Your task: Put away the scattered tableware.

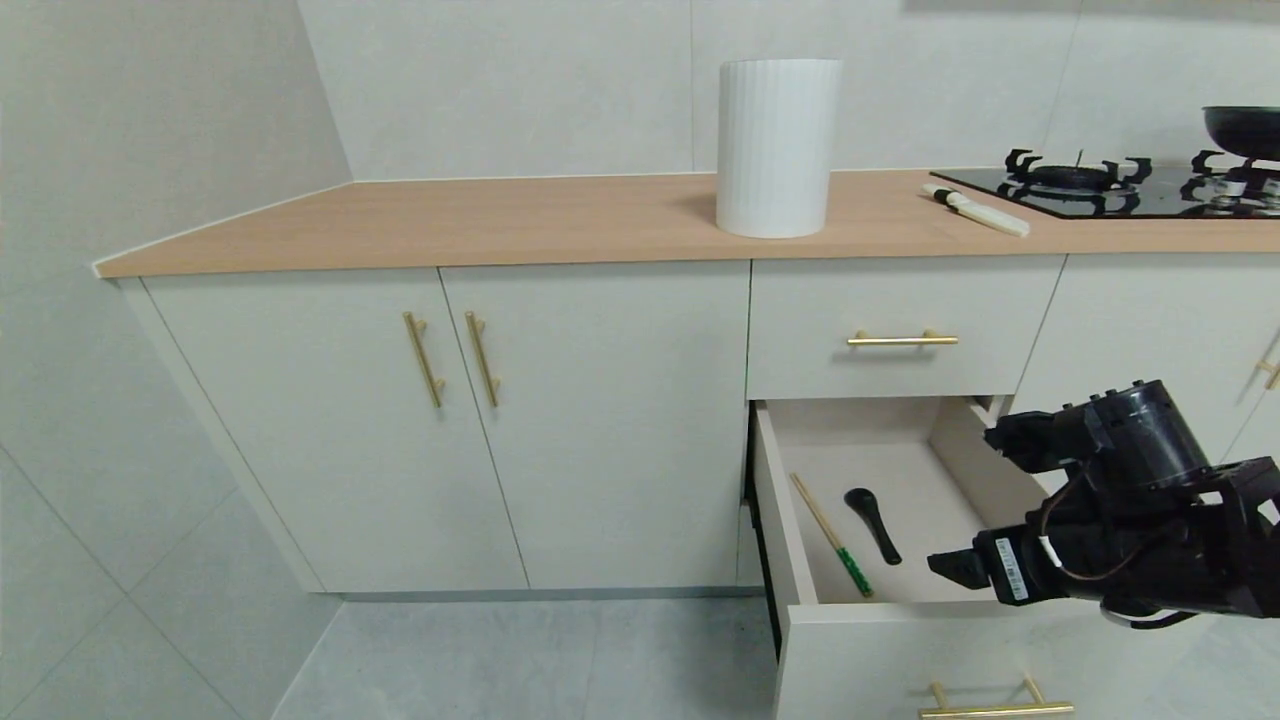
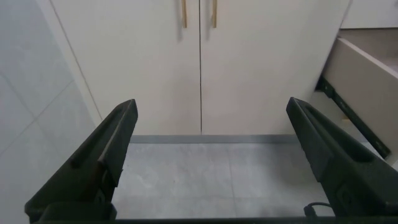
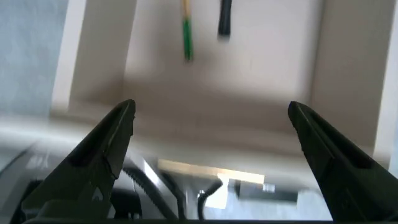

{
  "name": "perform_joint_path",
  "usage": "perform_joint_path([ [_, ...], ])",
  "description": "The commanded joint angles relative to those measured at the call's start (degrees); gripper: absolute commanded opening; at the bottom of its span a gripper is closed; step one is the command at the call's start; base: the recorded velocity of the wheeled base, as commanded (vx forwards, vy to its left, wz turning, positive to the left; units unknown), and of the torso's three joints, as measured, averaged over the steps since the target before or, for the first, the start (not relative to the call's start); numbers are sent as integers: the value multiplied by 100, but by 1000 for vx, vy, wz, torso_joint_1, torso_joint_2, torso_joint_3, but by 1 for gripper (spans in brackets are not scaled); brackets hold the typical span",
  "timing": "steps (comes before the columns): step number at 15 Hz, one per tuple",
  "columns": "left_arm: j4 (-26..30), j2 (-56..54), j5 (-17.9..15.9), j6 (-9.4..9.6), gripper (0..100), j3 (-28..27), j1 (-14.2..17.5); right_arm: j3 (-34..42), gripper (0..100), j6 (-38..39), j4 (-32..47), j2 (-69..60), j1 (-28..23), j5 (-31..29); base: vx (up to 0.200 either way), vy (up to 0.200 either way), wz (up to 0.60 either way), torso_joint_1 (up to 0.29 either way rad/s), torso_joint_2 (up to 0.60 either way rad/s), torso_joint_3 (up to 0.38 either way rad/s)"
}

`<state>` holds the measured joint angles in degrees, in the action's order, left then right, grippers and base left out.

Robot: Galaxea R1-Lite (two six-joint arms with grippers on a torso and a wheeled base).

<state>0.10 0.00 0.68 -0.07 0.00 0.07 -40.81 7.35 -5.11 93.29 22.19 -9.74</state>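
You've got a wood counter (image 1: 500,225) against a grey tiled wall (image 1: 500,80), with a grey tile floor (image 1: 500,660). On the counter: white ribbed canister (image 1: 778,145), cream utensil (image 1: 975,210) just beside the hob (image 1: 1120,190), pan (image 1: 1245,128) on the hob. Lower drawer (image 1: 780,500) is pulled out. Inside are chopsticks (image 1: 830,535) w/ green ends and a black spoon (image 1: 873,522), side by side, apart. R gripper (image 1: 975,500) is at the drawer's front-right, fingers spread, empty. L gripper (image 2: 209,106) is low, facing the cupboard doors (image 2: 199,62), fingers spread, nothing held.

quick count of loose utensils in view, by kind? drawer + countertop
Green-tipped chopsticks, counted as one set: 1
Black spoon: 1
Pale long utensil: 1
Total: 3
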Motion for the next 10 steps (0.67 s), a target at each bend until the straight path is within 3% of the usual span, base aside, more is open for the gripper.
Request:
perform_joint_path([
  [1, -1, 9, 2, -1, 100, 0, 1, 118, 100, -50, 1, 40, 137, -2, 0, 0, 0, 0, 0, 0],
  [10, -1, 9, 2, -1, 100, 0, 1, 1330, 100, -1807, -8, -250, 717, 16, 0, 0, 0, 0, 0, 0],
])
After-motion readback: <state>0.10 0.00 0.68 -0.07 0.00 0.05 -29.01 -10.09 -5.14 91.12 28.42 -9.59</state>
